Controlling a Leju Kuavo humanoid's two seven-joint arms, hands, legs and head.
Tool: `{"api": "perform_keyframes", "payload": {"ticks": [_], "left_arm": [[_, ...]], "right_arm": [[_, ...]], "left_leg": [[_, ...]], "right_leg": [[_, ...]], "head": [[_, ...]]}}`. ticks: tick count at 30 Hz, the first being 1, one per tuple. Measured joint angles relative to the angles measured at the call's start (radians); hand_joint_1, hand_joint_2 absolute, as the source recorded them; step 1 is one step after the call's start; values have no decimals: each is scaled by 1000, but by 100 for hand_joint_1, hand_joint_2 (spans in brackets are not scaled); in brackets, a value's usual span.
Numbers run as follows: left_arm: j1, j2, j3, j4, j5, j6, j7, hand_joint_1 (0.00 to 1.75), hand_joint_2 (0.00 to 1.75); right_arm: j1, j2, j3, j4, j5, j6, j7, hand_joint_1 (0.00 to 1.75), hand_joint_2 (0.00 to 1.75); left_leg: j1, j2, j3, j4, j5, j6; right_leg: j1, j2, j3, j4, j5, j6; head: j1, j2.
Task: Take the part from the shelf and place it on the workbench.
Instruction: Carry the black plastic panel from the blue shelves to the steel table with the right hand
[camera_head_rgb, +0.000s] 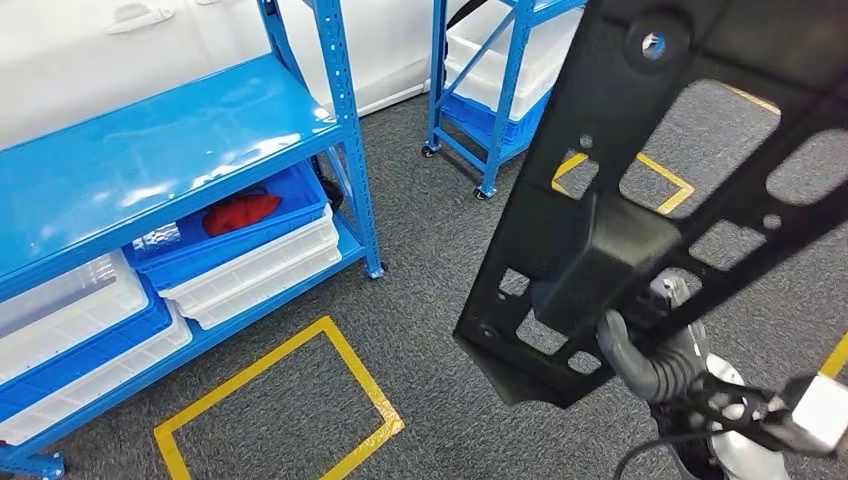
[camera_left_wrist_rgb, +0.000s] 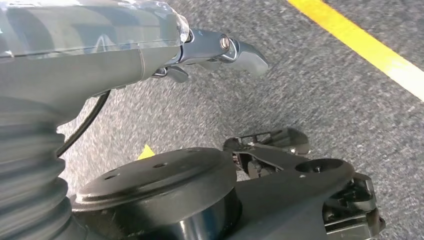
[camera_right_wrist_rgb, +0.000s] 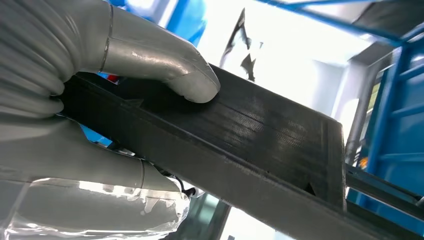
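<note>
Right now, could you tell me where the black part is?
The black perforated part is held up by the right robot hand on the head view's right side, above the grey carpet.

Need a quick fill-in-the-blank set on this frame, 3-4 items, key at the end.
1. The black part is held by the robot's ____ hand.
2. The shelf frame on the left is painted ____.
3. The red item lies in a ____ bin on that shelf.
4. The tape outline on the grey carpet is ____.

Missing words: right; blue; blue; yellow
</note>
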Motion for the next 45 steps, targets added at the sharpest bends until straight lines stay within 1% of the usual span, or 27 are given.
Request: {"api": "perform_keyframes", "payload": {"ticks": [1, 3, 5, 7, 9, 11, 13, 14, 15, 17, 19, 20, 22, 23, 25, 26, 28, 29, 30, 32, 34, 36, 37, 39, 42, 44, 45], "left_arm": [[1, 0, 0, 0, -3, -1, 2, 0, 175], [7, 0, 1, 0, -10, -3, 6, 0, 175], [12, -1, 1, 1, -9, -1, 5, 0, 175], [12, -3, 2, 1, -3, 1, -3, 0, 175], [10, -8, 4, 1, 2, 3, -10, 0, 175], [11, -11, 5, 1, 4, 5, -12, 0, 175], [13, -12, 9, 1, 6, 7, -8, 0, 175], [13, -12, 10, 1, 6, 8, -4, 0, 175], [12, -13, 11, 1, 6, 8, 1, 0, 175], [9, -15, 12, 1, 5, 9, 12, 0, 175], [7, -17, 12, 1, 1, 11, 26, 0, 175], [6, -17, 12, 1, -1, 11, 32, 0, 175], [4, -17, 12, 1, -4, 15, 40, 0, 175], [3, -17, 12, 1, -4, 18, 41, 0, 175], [4, -15, 13, 1, -3, 26, 34, 0, 175], [4, -13, 13, 1, -1, 28, 28, 0, 175], [3, -8, 14, 1, 3, 30, 12, 0, 175], [2, -5, 15, 1, 5, 30, 3, 0, 175], [2, -2, 15, 1, 6, 30, -7, 0, 175], [4, 4, 16, 1, 6, 29, -29, 0, 175], [8, 10, 16, 1, -1, 28, -50, 0, 175], [8, 13, 14, 1, -12, 29, -66, 0, 175], [8, 14, 12, 1, -18, 32, -71, 0, 175], [8, 16, 8, 1, -27, 37, -79, 0, 175], [11, 19, 2, 1, -40, 38, -84, 0, 175], [14, 23, -7, 1, -54, 31, -78, 0, 175], [14, 25, -12, 1, -61, 25, -73, 0, 175]], "right_arm": [[53, 7, -19, -24, 16, -1, -18, 175, 175], [137, 17, -52, -61, 24, 0, -45, 175, 175], [200, 23, -79, -82, 21, 4, -59, 175, 175], [250, 26, -101, -94, 19, 8, -68, 175, 175], [283, 30, -124, -100, 32, 0, -87, 175, 175], [297, 36, -145, -103, 59, -13, -111, 175, 175], [303, 43, -155, -104, 85, -23, -124, 175, 175], [306, 46, -158, -104, 95, -26, -128, 175, 175], [307, 49, -160, -103, 102, -28, -130, 175, 175], [304, 53, -163, -103, 107, -30, -131, 175, 175], [294, 57, -168, -101, 116, -40, -130, 175, 175], [290, 60, -172, -100, 123, -47, -130, 175, 175], [288, 70, -181, -99, 134, -52, -133, 175, 175], [291, 76, -185, -100, 137, -47, -138, 175, 175], [297, 92, -191, -104, 135, -25, -158, 175, 175], [298, 102, -193, -106, 132, -11, -169, 175, 175], [296, 120, -196, -109, 125, 23, -169, 175, 175], [293, 126, -196, -107, 125, 44, -151, 175, 175], [288, 130, -193, -103, 129, 66, -120, 175, 175], [275, 134, -178, -84, 146, 100, -54, 175, 175], [265, 139, -154, -56, 161, 111, -30, 175, 175], [258, 146, -135, -37, 161, 107, -60, 175, 175], [256, 149, -130, -33, 157, 105, -86, 175, 175], [253, 157, -129, -32, 145, 105, -127, 175, 175], [246, 169, -129, -30, 132, 120, -101, 175, 175], [246, 177, -128, -19, 132, 122, -69, 175, 175], [248, 180, -128, -12, 132, 117, -66, 175, 175]], "left_leg": [[3, -7, 28, -57, 37, 0], [11, -62, 90, -188, 89, 3], [14, -102, 114, -246, 94, 10], [10, -83, 117, -253, 93, 22], [11, -54, 123, -263, 101, 37], [9, -22, 125, -267, 106, 46], [4, 10, 123, -267, 105, 48], [2, 25, 122, -267, 104, 48], [1, 40, 122, -267, 104, 47], [-1, 63, 126, -266, 101, 43], [-6, 81, 131, -267, 96, 34], [-8, 88, 135, -267, 93, 29], [-9, 103, 142, -269, 90, 18], [-8, 96, 144, -266, 85, 13], [-5, 54, 124, -214, 47, 4], [-2, 27, 99, -159, 16, 1], [-1, 5, 37, -26, -41, -1], [-1, 2, 17, 14, -47, -2], [-1, 0, 14, 15, -31, -1], [0, -15, 55, -92, 47, 3], [2, -59, 98, -214, 102, 10], [1, -83, 107, -253, 109, 16], [1, -75, 107, -258, 111, 20], [1, -54, 111, -266, 119, 33], [1, -14, 116, -275, 121, 46], [-3, 15, 115, -274, 119, 48], [-4, 28, 116, -274, 117, 47]], "right_leg": [[-1, 15, 1, 3, -1, 2], [-3, 48, -5, 13, -3, 9], [-6, 79, -17, 20, 1, 23], [-10, 104, -25, 18, 8, 39], [-9, 70, -38, 43, -7, 48], [-6, 5, -86, 145, -66, 52], [-8, -21, -143, 273, -122, 58], [-10, -26, -152, 301, -127, 60], [-12, -30, -141, 289, -115, 61], [-12, -56, -60, 161, -64, 58], [-5, -92, 10, 45, -36, 45], [-2, -101, 22, 23, -37, 37], [2, -84, 20, 20, -37, 22], [1, -74, 21, 15, -35, 17], [-3, -55, 24, 7, -29, 4], [-4, -46, 23, 5, -27, -1], [-1, -24, 23, 6, -27, -7], [0, -10, 23, 6, -27, -8], [0, 5, 25, 7, -27, -8], [0, 37, 27, 9, -28, -7], [1, 62, 23, 16, -29, 0], [-1, 81, 10, 20, -25, 14], [-3, 90, 4, 19, -22, 22], [-4, 67, -8, 43, -29, 31], [-2, -12, -74, 195, -110, 40], [-8, -25, -123, 294, -153, 47], [-10, -28, -124, 298, -147, 49]], "head": [[0, 0], [0, 0], [0, 0], [0, 0], [0, 0], [0, 0], [0, 0], [0, 0], [0, 0], [0, 0], [0, 0], [0, 0], [0, 0], [0, 0], [0, 0], [0, 0], [0, 0], [0, 0], [0, 0], [0, 0], [0, 0], [0, 0], [0, 0], [0, 0], [0, 0], [0, 0], [0, 0]]}}
